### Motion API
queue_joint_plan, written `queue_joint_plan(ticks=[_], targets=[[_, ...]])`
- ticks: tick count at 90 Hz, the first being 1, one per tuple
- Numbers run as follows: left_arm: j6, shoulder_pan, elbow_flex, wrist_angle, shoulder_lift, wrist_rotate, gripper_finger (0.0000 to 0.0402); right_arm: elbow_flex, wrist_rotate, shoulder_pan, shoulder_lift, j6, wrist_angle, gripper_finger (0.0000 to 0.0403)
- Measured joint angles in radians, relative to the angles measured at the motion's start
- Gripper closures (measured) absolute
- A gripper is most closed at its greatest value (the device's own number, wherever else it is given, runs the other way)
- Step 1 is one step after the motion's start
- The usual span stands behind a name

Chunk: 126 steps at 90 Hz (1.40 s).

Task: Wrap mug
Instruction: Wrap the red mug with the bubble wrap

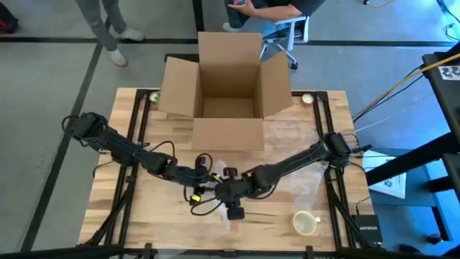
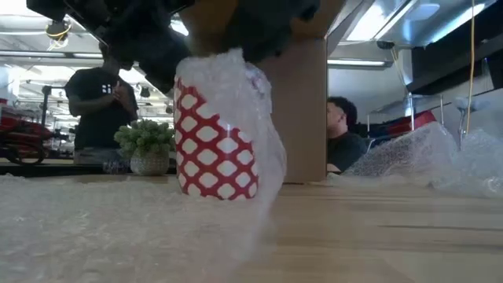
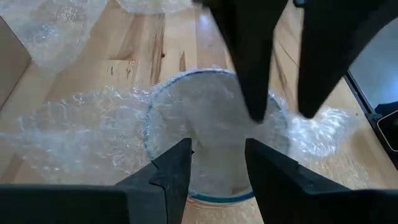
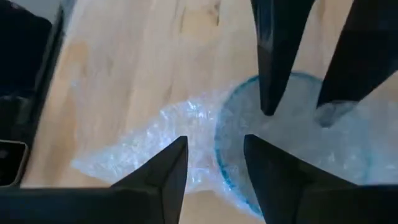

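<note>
- A wooden desk (image 1: pixel 287 144) carries an open box (image 1: pixel 226 90) at 12 o'clock and a plain mug (image 1: pixel 305 223) at 4 o'clock; one person stands and another sits in the room beyond.
- The left fingers (image 3: pixel 180 171) and right fingers (image 4: pixel 165 168) are parted, both over the rim of the red mug (image 2: pixel 216 149) near the desk's centre.
- The red mug stands upright, mouth up, with bubble wrap (image 2: pixel 244 79) draped over it.

We can make out, we think, "NETGEAR" on the small black box (image 1: pixel 368 229) at the table's five o'clock corner; nothing else reads.
</note>
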Motion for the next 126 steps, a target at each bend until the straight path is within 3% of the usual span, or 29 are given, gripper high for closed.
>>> queue_joint_plan(ticks=[41, 51, 78, 105, 115, 126], targets=[[0.001, 0.0, -0.001, 0.017, -0.009, 0.003, 0.0266, 0.005, 0.015, -0.013, 0.062, -0.001, -0.01, 0.026], [0.002, 0.0, -0.001, 0.018, -0.01, 0.005, 0.0266, 0.003, 0.059, -0.01, 0.063, 0.014, -0.001, 0.0259], [0.007, 0.0, 0.0, 0.027, -0.01, 0.011, 0.0266, 0.023, 0.005, -0.013, 0.064, 0.029, -0.017, 0.0198], [0.007, 0.0, -0.001, 0.019, -0.011, 0.008, 0.0266, 0.199, 0.0, -0.013, 0.001, 0.003, -0.203, 0.0178], [0.007, -0.001, -0.001, 0.019, -0.011, 0.008, 0.0266, 0.273, 0.046, -0.012, 0.0, 0.002, -0.319, 0.0178], [0.007, -0.001, -0.001, 0.02, -0.011, 0.008, 0.0266, 0.304, 0.218, -0.012, -0.004, 0.031, -0.401, 0.0178]])
